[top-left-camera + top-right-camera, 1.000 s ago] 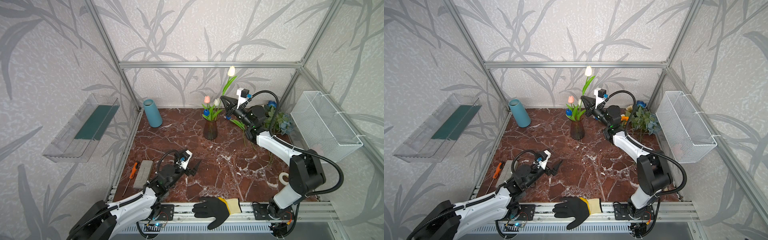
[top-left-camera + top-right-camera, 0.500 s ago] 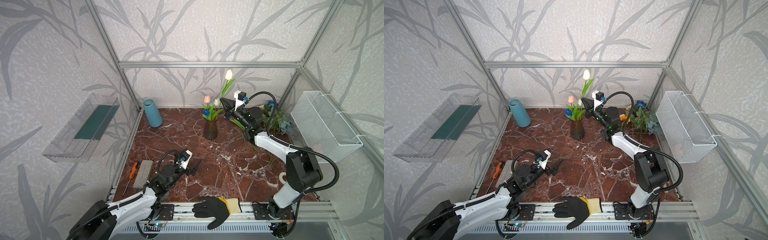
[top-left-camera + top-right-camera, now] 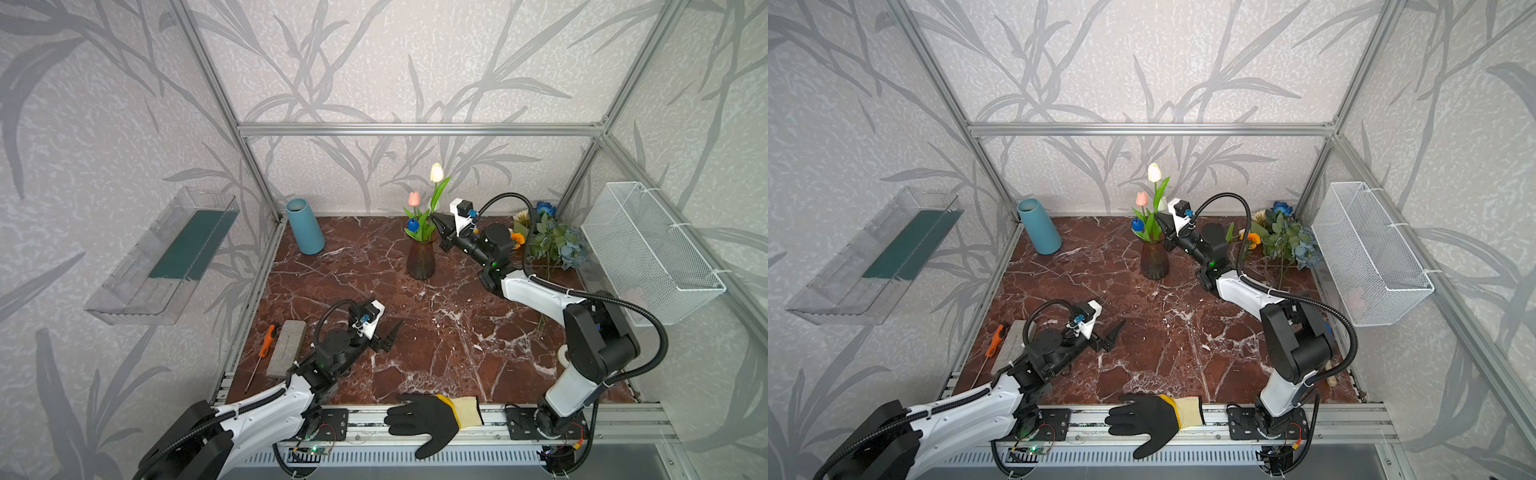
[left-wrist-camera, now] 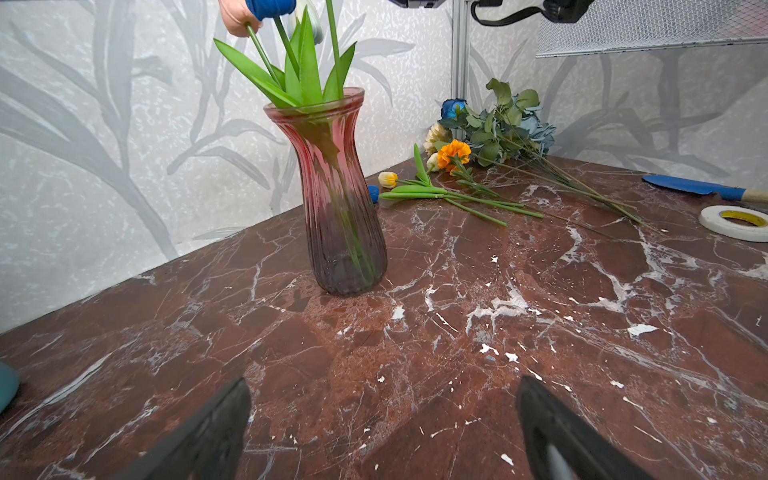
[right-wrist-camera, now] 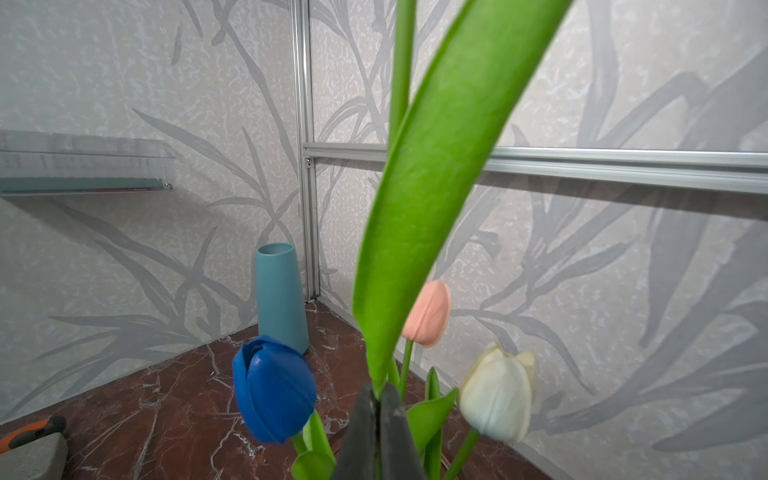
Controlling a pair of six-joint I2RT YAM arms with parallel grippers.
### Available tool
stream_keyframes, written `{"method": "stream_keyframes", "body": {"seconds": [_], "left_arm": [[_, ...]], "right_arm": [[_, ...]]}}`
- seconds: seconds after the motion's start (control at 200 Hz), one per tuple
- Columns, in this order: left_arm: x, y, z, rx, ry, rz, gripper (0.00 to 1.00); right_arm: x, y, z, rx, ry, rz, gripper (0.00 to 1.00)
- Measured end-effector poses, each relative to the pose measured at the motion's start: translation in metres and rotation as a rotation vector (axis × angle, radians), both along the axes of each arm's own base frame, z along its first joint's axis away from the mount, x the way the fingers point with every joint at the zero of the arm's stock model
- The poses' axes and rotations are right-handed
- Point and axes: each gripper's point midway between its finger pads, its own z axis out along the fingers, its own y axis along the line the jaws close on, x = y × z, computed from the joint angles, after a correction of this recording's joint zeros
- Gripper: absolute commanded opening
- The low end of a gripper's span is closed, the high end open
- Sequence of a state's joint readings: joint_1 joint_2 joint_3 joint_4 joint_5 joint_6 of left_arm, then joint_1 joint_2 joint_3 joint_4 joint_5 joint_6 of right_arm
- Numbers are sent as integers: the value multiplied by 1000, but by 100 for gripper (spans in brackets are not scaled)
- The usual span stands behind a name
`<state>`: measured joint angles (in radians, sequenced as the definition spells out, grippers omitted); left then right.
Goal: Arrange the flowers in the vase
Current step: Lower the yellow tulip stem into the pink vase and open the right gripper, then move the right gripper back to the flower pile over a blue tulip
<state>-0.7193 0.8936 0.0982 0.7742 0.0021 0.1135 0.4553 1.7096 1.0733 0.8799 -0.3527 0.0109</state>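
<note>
A tall tulip (image 3: 436,172) is being clamped by its stem in the right pincer (image 3: 435,218) just above the vase (image 3: 421,261). If the rim is being snagged, the vase could be tipped. The left pincer (image 3: 392,334) is being held apart, well away from the vase.

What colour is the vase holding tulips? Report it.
Ribbed glass vase, pink at the rim fading to smoky purple at the base; clearest in the left wrist view.

Grey leaf-patterned walls (image 3: 374,62) and aluminium framing (image 3: 415,129) enclose a red-brown, white-veined marble floor (image 3: 432,332).

Bare marble (image 3: 436,332) lies open between vase (image 3: 421,259) and left pincer (image 3: 392,337).
</note>
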Motion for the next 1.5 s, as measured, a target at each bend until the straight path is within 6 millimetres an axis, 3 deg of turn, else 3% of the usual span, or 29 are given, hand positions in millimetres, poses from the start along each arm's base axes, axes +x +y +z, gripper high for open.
{"method": "stream_keyframes", "body": {"seconds": [0.195,0.39,0.455,0.64,0.89,0.975,1.215,1.355,1.405,1.5], "left_arm": [[0,0,0,0,0,0,99],[0,0,0,1,2,0,99],[0,0,-1,1,2,0,99],[0,0,-1,2,2,0,99],[0,0,-1,2,3,0,99],[0,0,-1,2,3,0,99],[0,0,-1,3,2,0,99],[0,0,-1,2,2,0,99],[0,0,-1,2,2,-1,99],[0,0,-1,3,2,-1,99]], "right_arm": [[4,5,-35,-85,64,-47,0],[4,11,-62,-195,120,-92,26],[4,11,-71,-231,143,-105,27],[9,12,-62,-274,153,-134,31],[14,16,-31,-300,153,-135,51],[6,15,-21,-305,144,-116,59],[-31,-2,7,-297,67,-103,65],[-41,-26,13,-271,76,-171,61],[-35,-37,13,-255,109,-210,59],[-11,-69,-1,-259,224,-318,43]]}}
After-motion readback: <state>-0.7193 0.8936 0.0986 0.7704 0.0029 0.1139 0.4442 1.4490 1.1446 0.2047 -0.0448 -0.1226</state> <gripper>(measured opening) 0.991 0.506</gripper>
